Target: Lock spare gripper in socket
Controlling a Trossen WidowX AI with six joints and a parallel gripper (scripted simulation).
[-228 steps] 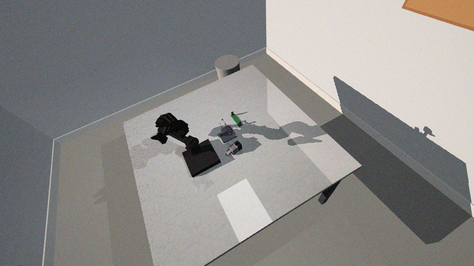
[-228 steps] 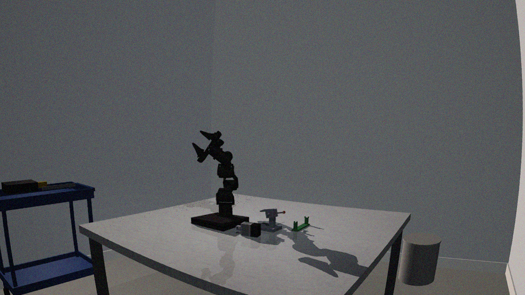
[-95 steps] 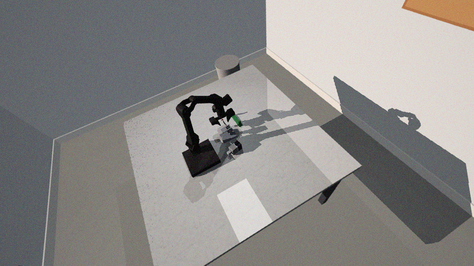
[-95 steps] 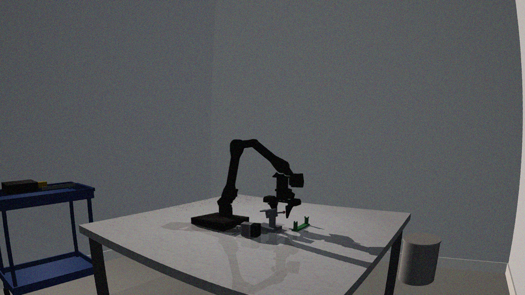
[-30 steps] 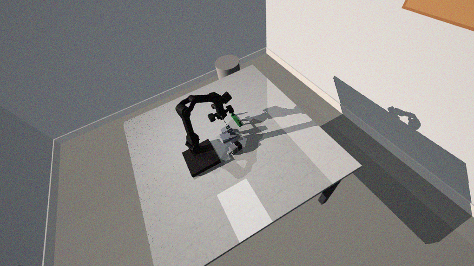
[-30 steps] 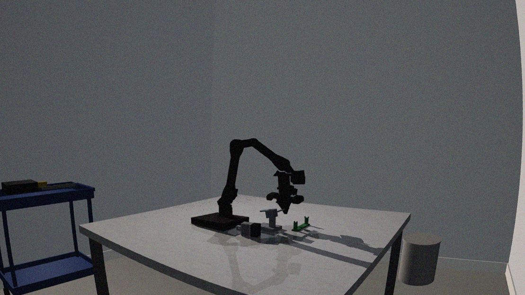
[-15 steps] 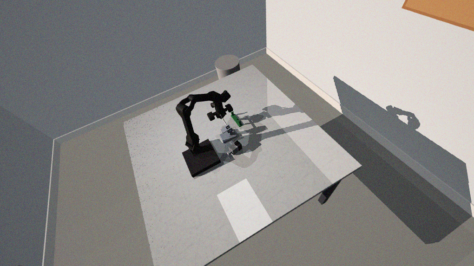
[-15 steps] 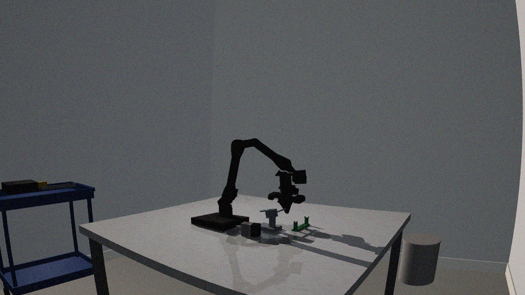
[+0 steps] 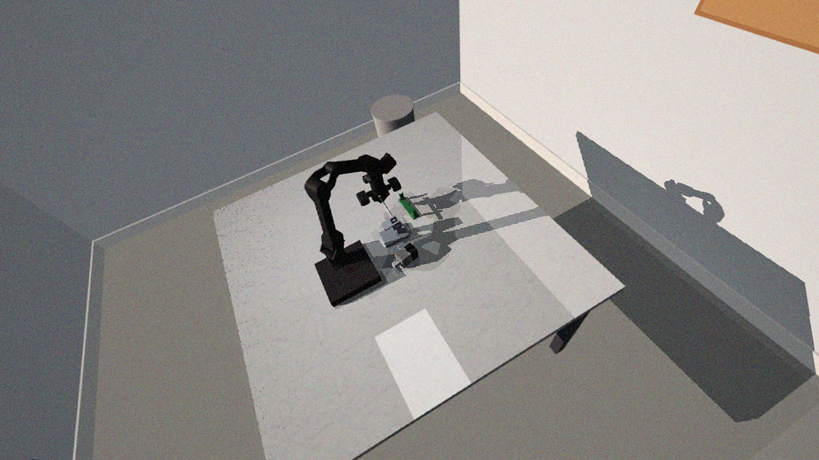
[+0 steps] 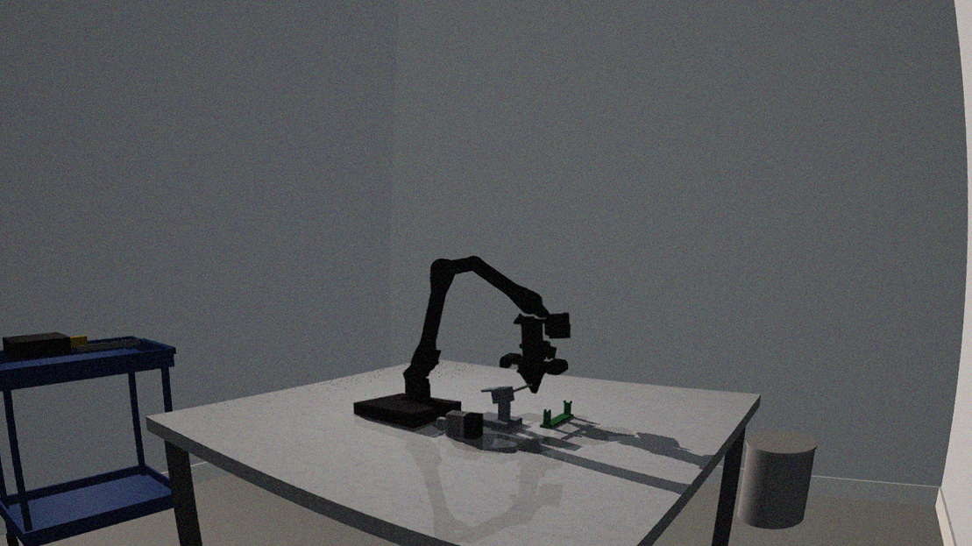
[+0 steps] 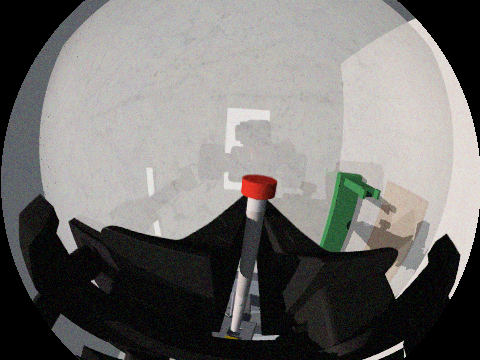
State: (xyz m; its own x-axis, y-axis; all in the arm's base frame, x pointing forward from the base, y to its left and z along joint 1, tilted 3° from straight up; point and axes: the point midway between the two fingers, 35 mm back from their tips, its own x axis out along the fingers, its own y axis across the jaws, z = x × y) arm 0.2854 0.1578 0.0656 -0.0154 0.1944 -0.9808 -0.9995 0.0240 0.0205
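Note:
My gripper (image 9: 383, 197) (image 10: 534, 389) (image 11: 252, 203) points down and is shut on the lock pin (image 9: 388, 209) (image 11: 242, 294), just below its red cap in the wrist view. The white pin shaft slants toward the grey mount (image 9: 393, 237) (image 10: 504, 409), whose socket (image 10: 502, 394) is at the top of its post. The pin's far end overlaps the socket area; I cannot tell whether its tip is inside. The spare gripper (image 9: 410, 253) (image 10: 464, 424), a dark and grey block with a light spigot end, lies on the table beside the mount, apart from the socket.
A green holder (image 9: 408, 206) (image 10: 558, 421) (image 11: 336, 215) with upright ends stands on the table (image 9: 342, 384) (image 10: 316, 451), on the other side of the mount from the spare gripper. The arm's black base (image 9: 348, 275) (image 10: 399, 410) is close to the mount. A blue cart (image 10: 76, 369) stands off the table.

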